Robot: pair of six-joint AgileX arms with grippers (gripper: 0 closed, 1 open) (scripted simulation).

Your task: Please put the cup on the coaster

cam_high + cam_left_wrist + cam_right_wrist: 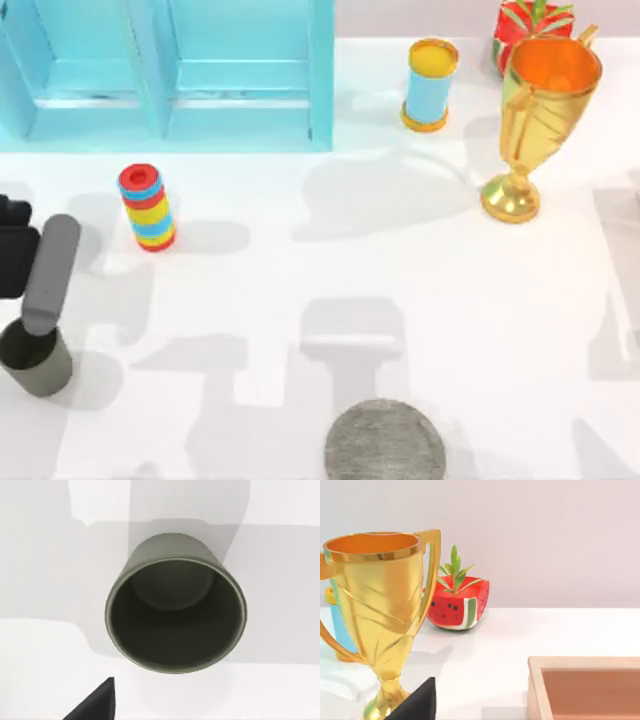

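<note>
The olive-grey cup [36, 362] stands upright at the table's front left corner. My left arm [48, 272] reaches over it from the left edge, and its grey link covers part of the rim. The left wrist view looks straight down into the cup [175, 615], with a dark corner of my left gripper [97, 704] above and beside the rim, not touching. The speckled grey coaster [385, 441] lies flat at the front edge, right of centre and far from the cup. A dark corner of my parked right gripper [417, 702] shows near the trophy.
A blue cabinet [170, 70] fills the back left. A striped stack [148, 207] stands behind the cup. At the back right are a light-blue cylinder [430, 85], a gold trophy [535, 120] and a watermelon ornament [530, 25]. A wooden box [585, 687] sits near the right arm.
</note>
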